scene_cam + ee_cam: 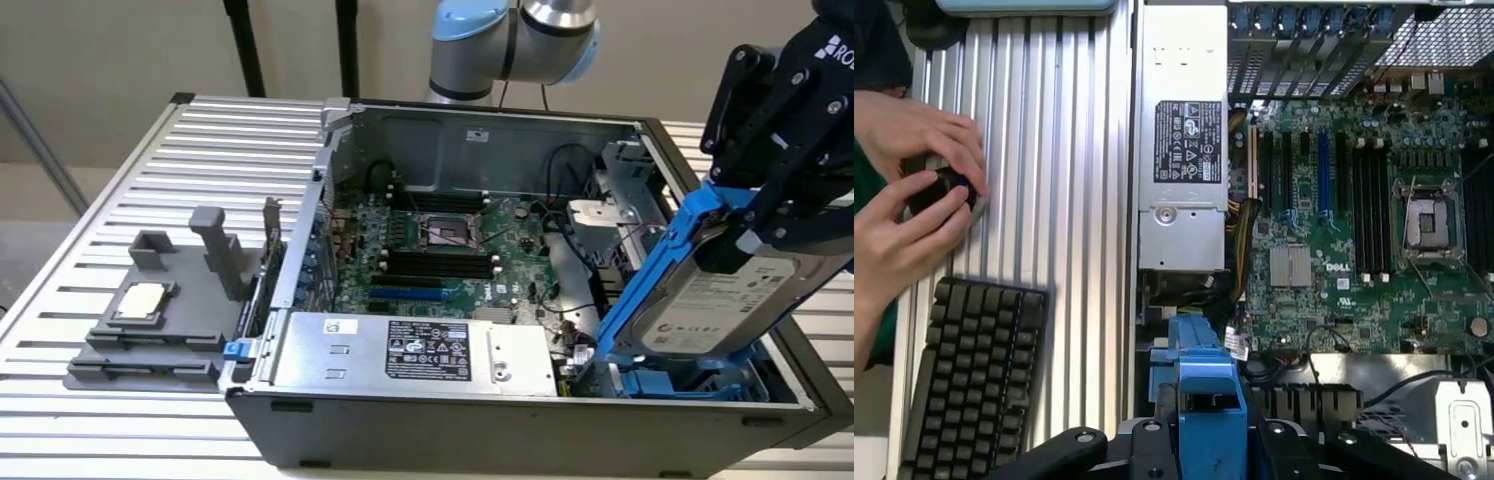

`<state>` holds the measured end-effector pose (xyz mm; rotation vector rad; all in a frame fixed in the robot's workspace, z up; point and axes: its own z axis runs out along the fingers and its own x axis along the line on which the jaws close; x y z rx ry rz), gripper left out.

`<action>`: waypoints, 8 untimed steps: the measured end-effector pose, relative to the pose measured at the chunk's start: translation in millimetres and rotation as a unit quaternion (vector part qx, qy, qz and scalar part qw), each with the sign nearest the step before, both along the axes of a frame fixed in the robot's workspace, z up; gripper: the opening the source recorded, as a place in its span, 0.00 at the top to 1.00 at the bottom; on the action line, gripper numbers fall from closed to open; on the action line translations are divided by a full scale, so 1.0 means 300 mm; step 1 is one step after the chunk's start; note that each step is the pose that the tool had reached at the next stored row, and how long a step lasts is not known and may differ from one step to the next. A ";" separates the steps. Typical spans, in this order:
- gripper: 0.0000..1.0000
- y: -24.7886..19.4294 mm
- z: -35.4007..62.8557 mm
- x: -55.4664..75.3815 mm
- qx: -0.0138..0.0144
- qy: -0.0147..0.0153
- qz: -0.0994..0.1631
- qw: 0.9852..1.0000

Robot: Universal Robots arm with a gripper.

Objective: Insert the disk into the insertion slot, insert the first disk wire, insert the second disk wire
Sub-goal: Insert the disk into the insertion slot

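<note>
Black jaws clamped on the flat silver-grey disk (727,300), clipped in its glossy blue plastic carrier (654,285), tilted above the blue-railed grey metal insertion slot (687,385).

The table (120,190) is a pale metal top ribbed with long parallel slats, and 1 open dark grey computer case (534,425) stands on it. On the exterior view's left, just beside the case, sits 1 grey moulded fixture (174,345) with 2 upright posts. In the wrist view a black keyboard (974,380) lies flat on the slats, near 2 hands (922,135) cupping a small dark object (939,190) at the table's edge.
</note>
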<state>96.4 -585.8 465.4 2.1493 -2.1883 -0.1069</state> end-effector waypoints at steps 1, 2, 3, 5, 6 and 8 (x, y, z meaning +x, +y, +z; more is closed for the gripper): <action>0.67 0.000 0.000 0.009 0.000 0.000 0.000 1.000; 0.67 0.000 0.000 0.018 0.001 0.000 0.000 1.000; 0.67 0.000 0.000 0.028 0.001 0.000 0.000 1.000; 0.67 0.000 0.000 0.042 0.002 0.000 0.000 1.000; 0.67 0.000 0.000 0.045 0.002 -0.001 0.000 1.000; 0.67 0.000 0.000 0.045 0.003 -0.006 0.000 1.000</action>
